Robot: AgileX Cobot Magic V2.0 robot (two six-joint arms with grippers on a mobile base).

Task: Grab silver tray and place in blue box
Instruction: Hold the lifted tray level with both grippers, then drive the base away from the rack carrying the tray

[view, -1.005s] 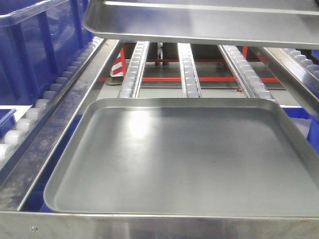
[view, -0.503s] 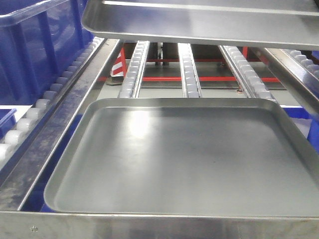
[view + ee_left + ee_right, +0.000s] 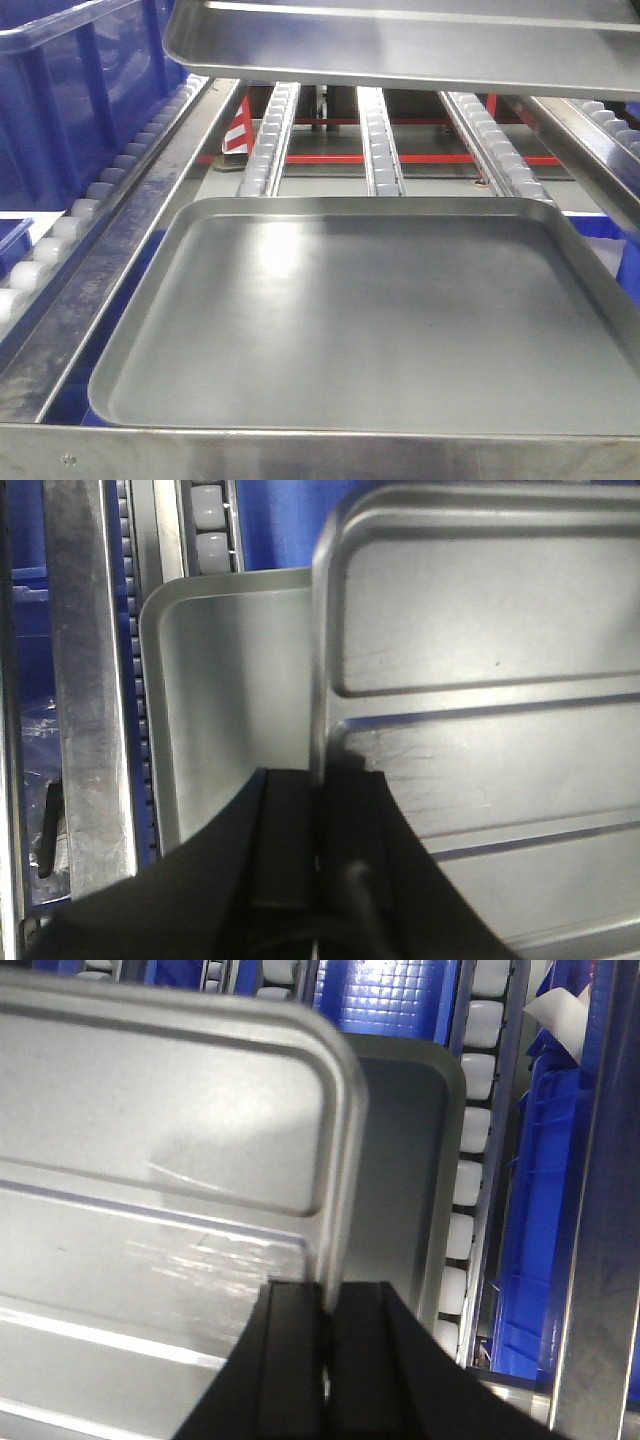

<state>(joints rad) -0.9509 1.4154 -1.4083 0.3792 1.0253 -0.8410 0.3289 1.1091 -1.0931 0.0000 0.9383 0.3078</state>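
Note:
The silver tray [image 3: 400, 45] hangs in the air across the top of the front view, above the roller rack. Its ridged floor [image 3: 480, 700] fills the left wrist view, where my left gripper [image 3: 318, 780] is shut on its left rim. In the right wrist view the silver tray [image 3: 150, 1160] shows again, with my right gripper [image 3: 328, 1295] shut on its right rim. The blue box [image 3: 70, 100] stands at the upper left of the front view, on the neighbouring roller lane, left of and about level with the lifted tray.
A larger dull grey tray [image 3: 370, 320] with a smooth floor lies on the rack below the lifted one. White roller tracks [image 3: 380, 140] run away behind it. A steel side rail [image 3: 120, 260] separates it from the blue box lane. More blue crates [image 3: 545, 1210] stand at the right.
The silver tray has shifted very slightly left and lower in the front view. Nothing else has moved.

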